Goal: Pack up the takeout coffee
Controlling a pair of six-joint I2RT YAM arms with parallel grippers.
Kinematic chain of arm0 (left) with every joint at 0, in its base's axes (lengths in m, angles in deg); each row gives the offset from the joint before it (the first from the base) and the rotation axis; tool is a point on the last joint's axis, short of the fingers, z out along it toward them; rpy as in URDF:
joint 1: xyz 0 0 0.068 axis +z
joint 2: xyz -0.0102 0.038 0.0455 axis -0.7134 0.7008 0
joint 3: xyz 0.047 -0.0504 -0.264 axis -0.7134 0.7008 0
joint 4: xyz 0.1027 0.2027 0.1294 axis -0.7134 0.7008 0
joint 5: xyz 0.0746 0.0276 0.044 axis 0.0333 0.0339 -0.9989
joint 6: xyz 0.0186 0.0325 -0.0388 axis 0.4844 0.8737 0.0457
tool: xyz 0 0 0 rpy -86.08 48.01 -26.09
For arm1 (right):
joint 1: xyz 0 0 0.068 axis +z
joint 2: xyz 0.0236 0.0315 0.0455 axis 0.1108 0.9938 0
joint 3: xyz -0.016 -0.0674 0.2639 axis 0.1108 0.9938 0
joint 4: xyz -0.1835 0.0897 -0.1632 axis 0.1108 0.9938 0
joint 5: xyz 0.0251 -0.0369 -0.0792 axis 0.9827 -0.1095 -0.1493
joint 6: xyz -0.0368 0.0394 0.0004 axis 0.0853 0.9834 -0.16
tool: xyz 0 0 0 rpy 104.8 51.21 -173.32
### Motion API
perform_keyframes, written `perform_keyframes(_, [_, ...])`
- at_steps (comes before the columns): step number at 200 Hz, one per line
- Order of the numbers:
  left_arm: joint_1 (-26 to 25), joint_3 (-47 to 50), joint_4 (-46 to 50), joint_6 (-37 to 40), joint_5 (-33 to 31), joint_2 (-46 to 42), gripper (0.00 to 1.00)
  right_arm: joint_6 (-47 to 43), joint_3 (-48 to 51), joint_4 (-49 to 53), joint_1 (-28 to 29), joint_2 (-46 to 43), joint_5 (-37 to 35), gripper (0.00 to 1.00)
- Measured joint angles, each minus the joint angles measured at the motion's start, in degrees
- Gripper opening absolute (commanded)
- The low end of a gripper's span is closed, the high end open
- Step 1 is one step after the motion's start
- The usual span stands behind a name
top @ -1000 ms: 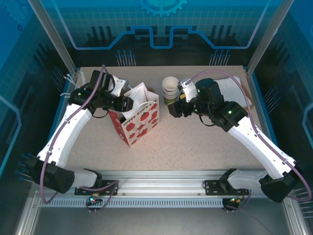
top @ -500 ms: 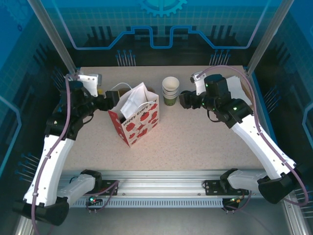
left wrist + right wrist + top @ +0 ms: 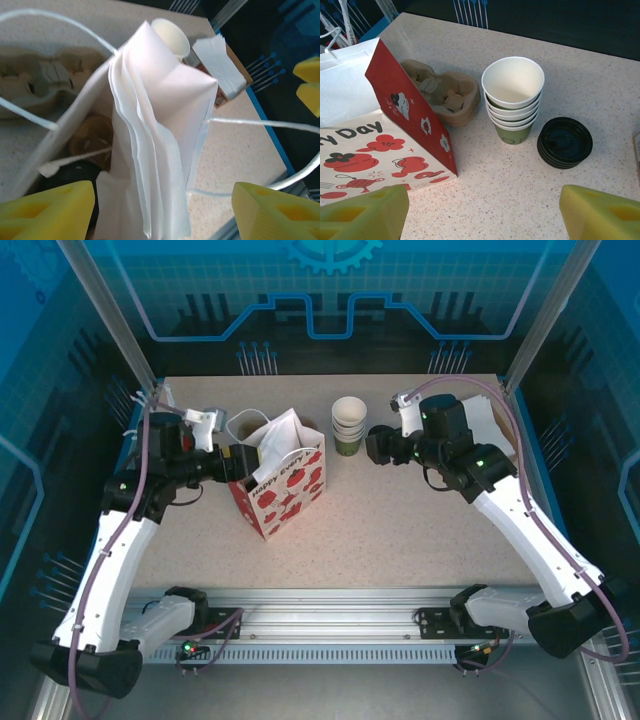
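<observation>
The takeout coffee (image 3: 75, 172) sits deep inside the red-and-white gift bag (image 3: 285, 490), its black lid at 7 o'clock of the white napkins (image 3: 155, 150). The left gripper (image 3: 240, 460) hangs at the bag's mouth, fingers apart. At the bag's 2 o'clock the right gripper (image 3: 375, 445), fingers spread wide, faces the stack of lidless cups (image 3: 513, 97)

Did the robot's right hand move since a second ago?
Yes. The right gripper pulled back to the right, away from the stack of cups, which stayed in place.
</observation>
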Motion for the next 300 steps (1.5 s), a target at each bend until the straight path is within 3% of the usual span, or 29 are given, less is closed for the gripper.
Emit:
perform_keyframes(27, [-1.64, -0.13, 2.95, 1.36, 0.2, 1.73, 0.61, 0.35, 0.0, -0.22, 0.0, 0.04, 0.42, 0.81])
perform_keyframes(77, [-3.58, -2.6, 4.68, 3.74, 0.2, 5.53, 0.23, 0.59, 0.28, -0.63, 0.0, 0.2, 1.49, 0.81])
perform_keyframes(142, [-4.02, -5.68, 8.0, 6.69, -0.5, 8.07, 0.02, 0.57, 1.03, -0.85, 0.0, 0.7, 1.51, 0.81])
perform_keyframes(195, [-6.93, -11.23, 13.55, 12.11, -6.16, 15.41, 0.0, 0.76, 2.01, -1.4, 0.0, 0.96, 1.7, 0.81])
perform_keyframes(300, [-8.76, -20.72, 26.08, 22.82, -11.89, 27.04, 0.11, 1.2, 2.6, -2.25, 0.0, 1.55, 2.16, 0.81])
